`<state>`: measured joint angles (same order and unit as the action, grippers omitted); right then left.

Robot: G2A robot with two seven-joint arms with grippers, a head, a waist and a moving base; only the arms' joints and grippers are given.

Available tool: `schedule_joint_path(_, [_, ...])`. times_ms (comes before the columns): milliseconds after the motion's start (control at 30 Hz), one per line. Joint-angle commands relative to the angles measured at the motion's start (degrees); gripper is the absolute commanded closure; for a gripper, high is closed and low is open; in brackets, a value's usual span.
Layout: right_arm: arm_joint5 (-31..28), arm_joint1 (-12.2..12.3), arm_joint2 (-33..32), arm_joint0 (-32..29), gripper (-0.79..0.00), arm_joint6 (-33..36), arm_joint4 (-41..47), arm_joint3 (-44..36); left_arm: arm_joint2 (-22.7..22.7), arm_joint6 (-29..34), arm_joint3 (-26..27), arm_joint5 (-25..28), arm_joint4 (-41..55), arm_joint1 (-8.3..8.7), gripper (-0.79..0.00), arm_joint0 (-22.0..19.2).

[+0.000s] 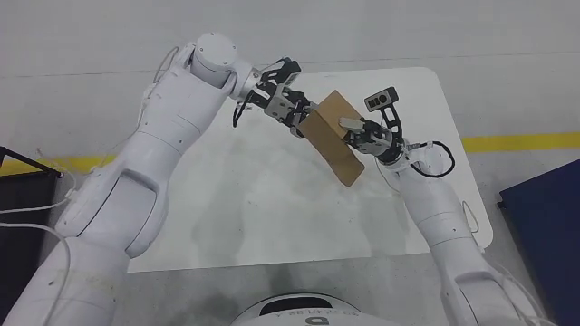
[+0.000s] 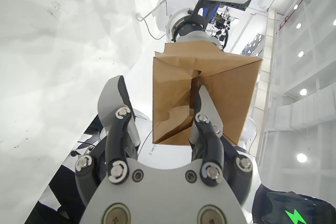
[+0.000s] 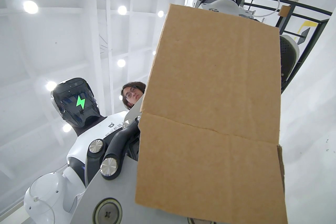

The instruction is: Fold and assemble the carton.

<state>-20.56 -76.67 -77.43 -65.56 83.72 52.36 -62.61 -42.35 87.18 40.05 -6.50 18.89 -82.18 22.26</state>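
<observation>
Spread wide, the left gripper point(image 1: 299, 119) stands at the far-left end of the carton point(image 1: 333, 136), over the far half of the worktop point(image 1: 254, 208). Its own wrist view shows 1 of its fingers point(image 2: 204, 104) with the tip pushed into the slit where the folded flaps meet. The other finger point(image 2: 123, 99) hangs just beside the carton's edge, touching nothing.

The plain brown carton sits tilted between the 2 grippers, toward the worktop's far right corner. Whether its low near corner touches the worktop cannot be told. From above, its longest edge runs aslant from the far left, by the left gripper, to the near right. Its face of folded flaps is turned to the left gripper. The left wrist view gives that face's creases and slit, which from above can barely be seen.

The right gripper point(image 1: 355, 132) holds the carton from its right side, with 1 finger lying over the upper brown face in the top view. In the right wrist view a broad flat panel with 1 crease lies across that gripper. There 1 finger point(image 3: 132, 114) peeps out at the panel's edge and the other is hidden behind the cardboard. Past the panel's far edge shows the dark pad of the left gripper's free finger point(image 3: 288, 57).

Beyond the worktop's right edge runs a yellow floor line point(image 1: 526, 141), and a dark blue board point(image 1: 548, 226) lies off the near right corner.
</observation>
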Motion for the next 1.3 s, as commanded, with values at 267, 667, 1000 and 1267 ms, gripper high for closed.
schedule_joint_path(267, [0.1, 0.2, 0.0, 0.0, 0.000, 0.1, -0.7, -0.2, -4.5, -3.2, -4.0, 2.2, 0.4, 2.05, -0.671, -0.5])
schedule_joint_path(667, [1.4, 0.3, 0.6, -0.2, 0.000, 0.4, -0.8, 1.6, -15.9, -9.1, -1.2, 7.0, 8.7, 6.54, -0.785, 6.4])
schedule_joint_path(1000, [1.1, 0.7, 3.6, 1.5, 0.000, -6.3, -16.3, -1.1, -23.0, -13.7, 1.5, 10.9, 16.5, 8.64, -0.785, 16.3])
schedule_joint_path(1267, [14.0, 2.2, 9.1, 10.5, 0.000, -6.3, -42.2, -6.5, -27.5, -16.8, 5.7, 13.2, 15.5, 10.72, -0.785, 21.3])
